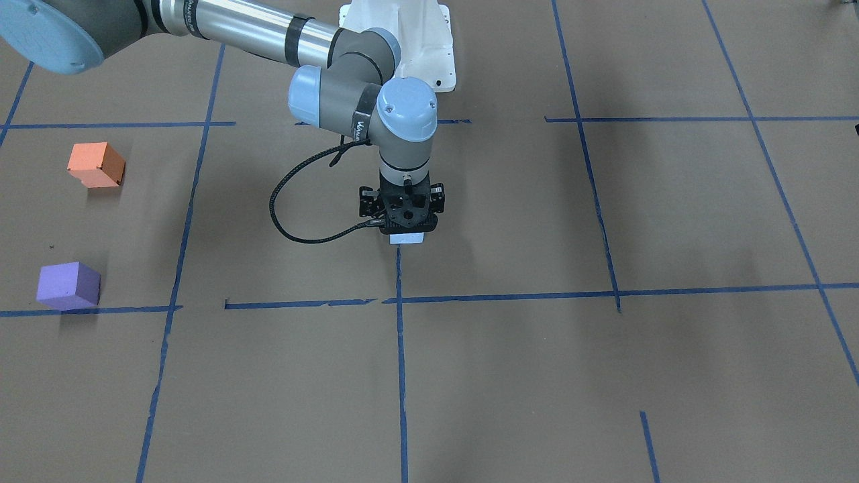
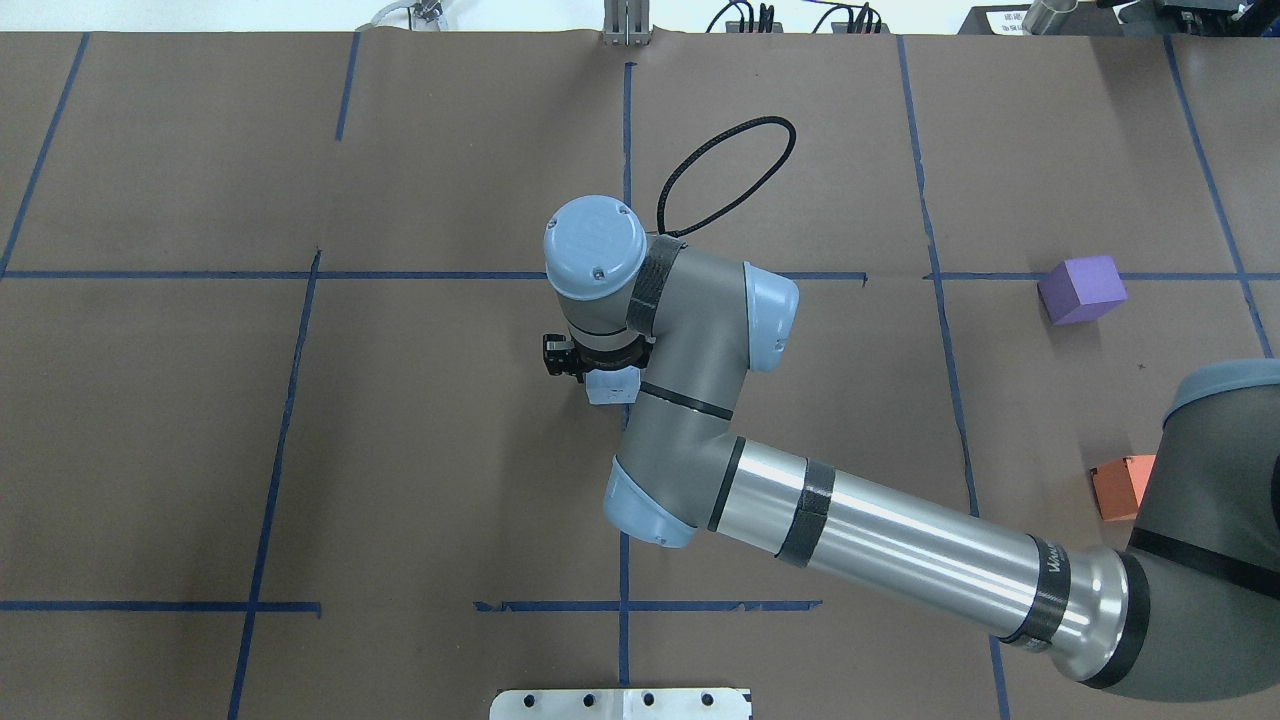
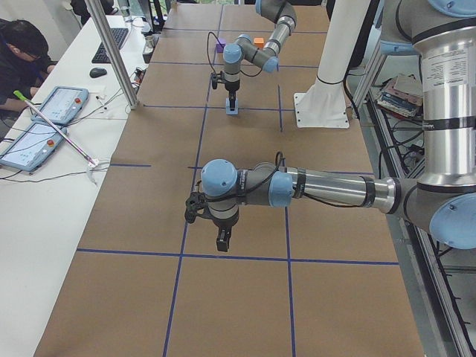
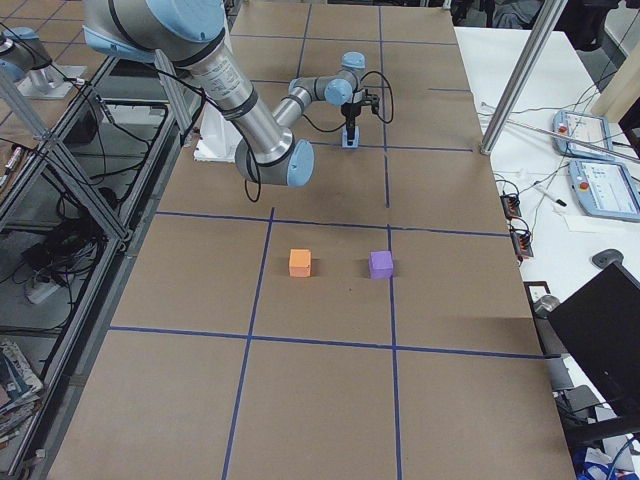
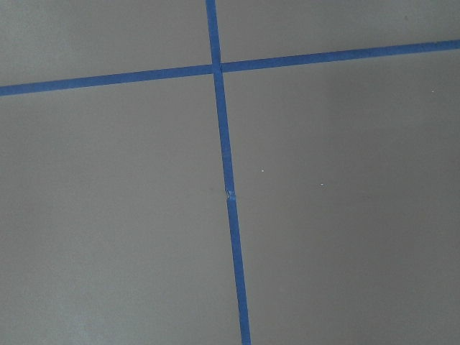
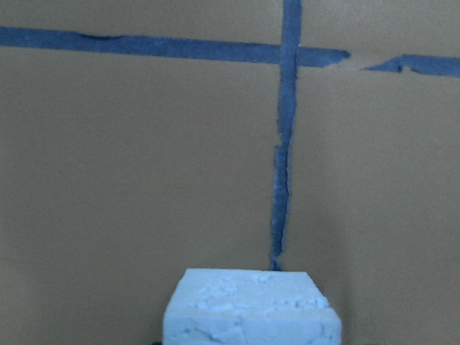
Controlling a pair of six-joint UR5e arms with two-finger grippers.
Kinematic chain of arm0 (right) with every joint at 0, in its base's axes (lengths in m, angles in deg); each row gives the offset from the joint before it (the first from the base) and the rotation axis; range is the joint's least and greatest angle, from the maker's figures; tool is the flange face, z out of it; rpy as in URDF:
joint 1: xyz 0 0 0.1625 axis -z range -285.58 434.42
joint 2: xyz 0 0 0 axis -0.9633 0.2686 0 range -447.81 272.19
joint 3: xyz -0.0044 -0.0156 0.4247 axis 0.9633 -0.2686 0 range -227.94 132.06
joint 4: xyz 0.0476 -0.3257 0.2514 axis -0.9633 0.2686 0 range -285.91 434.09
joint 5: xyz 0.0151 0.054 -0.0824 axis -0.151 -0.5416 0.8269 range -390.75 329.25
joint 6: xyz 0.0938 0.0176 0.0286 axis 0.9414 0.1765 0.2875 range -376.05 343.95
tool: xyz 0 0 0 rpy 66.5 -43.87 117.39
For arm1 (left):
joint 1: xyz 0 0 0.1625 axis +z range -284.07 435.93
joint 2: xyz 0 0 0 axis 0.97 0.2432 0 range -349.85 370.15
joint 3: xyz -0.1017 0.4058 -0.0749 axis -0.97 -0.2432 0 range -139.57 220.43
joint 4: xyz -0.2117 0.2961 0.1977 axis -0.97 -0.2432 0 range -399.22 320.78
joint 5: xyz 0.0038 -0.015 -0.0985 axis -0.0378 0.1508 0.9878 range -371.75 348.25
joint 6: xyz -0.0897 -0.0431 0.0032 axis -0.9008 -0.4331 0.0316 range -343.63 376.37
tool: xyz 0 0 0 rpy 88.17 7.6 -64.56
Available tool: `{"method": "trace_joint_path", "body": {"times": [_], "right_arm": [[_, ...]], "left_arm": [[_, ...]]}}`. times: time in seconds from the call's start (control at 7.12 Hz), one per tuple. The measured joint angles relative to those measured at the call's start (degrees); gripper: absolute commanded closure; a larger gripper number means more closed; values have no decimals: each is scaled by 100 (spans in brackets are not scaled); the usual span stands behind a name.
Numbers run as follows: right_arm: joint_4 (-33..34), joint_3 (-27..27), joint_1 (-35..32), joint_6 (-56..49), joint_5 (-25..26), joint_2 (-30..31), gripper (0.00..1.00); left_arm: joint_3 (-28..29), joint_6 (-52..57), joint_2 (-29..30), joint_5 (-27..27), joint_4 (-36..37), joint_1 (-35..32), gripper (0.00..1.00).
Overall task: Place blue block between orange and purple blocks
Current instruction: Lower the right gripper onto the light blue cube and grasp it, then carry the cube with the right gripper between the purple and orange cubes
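The right gripper [image 1: 402, 225] is parked straight down over the blue block [image 1: 407, 237], which sits on the table [image 1: 604, 376] near the middle, at the end of a tape line [image 1: 400, 275] — can't tell from any angle if the jaws are clamped on it. The orange block [image 1: 96, 164] and purple block [image 1: 68, 285] sit well off toward the robot's right with a gap between them, and the left gripper [image 3: 223, 239] hangs well above the table — its jaws are wide open

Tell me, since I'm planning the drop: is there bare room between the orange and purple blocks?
Yes: bare paper lies between the orange block and the purple block. Crowded spot: mid-table, where the right gripper stands over the blue block.
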State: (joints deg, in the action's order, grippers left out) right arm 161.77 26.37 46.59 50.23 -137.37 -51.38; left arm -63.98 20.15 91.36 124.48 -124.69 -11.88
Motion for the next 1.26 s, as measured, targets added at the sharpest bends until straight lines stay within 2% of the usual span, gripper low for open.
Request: {"method": "trace_joint_path", "body": {"times": [0.14,0.28,0.42,0.56,0.98,1.12,1.26], "right_arm": [[-72,-5,8,15,2,7,31],[-111,-26,10,21,4,8,53],[-129,-55,13,26,2,4,66],[-137,-49,12,33,-8,-15,70],[-54,248,-312,6,-141,62,71],[49,573,-605,-158,-346,407,71],[179,1117,-939,-576,-595,968,71]], "left_arm": [[0,2,2,0,2,0,0],[0,6,3,0,3,0,0],[1,8,3,0,4,0,0],[5,8,1,0,2,0,0],[-7,9,0,0,3,0,0],[-13,9,0,0,4,0,0],[-21,7,0,0,4,0,0]]}}
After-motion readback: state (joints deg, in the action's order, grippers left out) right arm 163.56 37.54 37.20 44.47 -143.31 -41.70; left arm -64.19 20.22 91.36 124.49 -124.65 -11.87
